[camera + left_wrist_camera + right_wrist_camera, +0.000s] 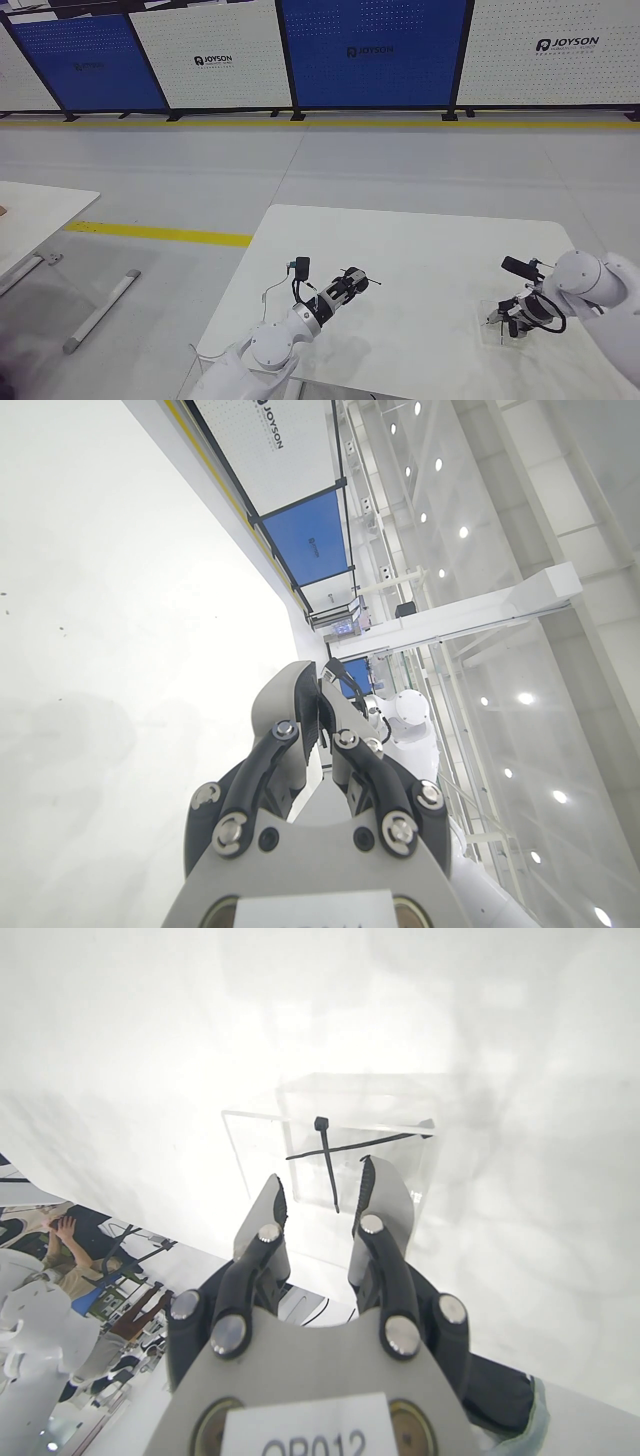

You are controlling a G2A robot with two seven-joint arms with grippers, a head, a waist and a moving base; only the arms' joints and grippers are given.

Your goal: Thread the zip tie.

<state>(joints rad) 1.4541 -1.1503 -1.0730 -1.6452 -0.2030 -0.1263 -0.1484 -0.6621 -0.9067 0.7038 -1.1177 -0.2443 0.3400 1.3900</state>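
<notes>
Left gripper [318, 687] is clamped tight on a black zip tie [344, 681]. It sits low and centre in the top view, over the white table [420, 250]. Right gripper [322, 1173] is at the lower right of that view. Its fingers are parted and hold nothing, just above a clear box [360, 1093] where two more ties [380, 1142] lie crossed.

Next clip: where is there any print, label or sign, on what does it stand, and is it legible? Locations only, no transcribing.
Logo wordmark on white wall panels: legible.
Same wordmark on blue panels: faint but legible.
Right-wrist label behind right gripper: letters and digits, lower half cut off.
Left-wrist label behind left gripper: nothing readable.
</notes>
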